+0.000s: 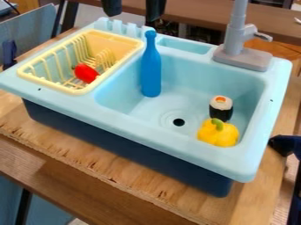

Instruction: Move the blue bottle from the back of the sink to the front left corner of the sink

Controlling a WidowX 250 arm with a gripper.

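Observation:
At the top edge, the black gripper (133,8) hangs open over the back rim of the sink, its two fingers well apart and nothing between them. Closest below it, a blue bottle (150,70) stands upright in the basin, near its left wall. A sushi roll (221,108) with a white top and black side is in the right part of the basin. Just in front of that is a yellow pepper (218,132) with a green stem. In the yellow dish rack (69,90) at the left lies a red pepper (86,73).
The light blue sink (147,143) rests on a wooden table (111,178). A grey faucet (236,35) rises from its back right corner. The drain hole is near the basin's middle, and raised notches line the rim behind the rack.

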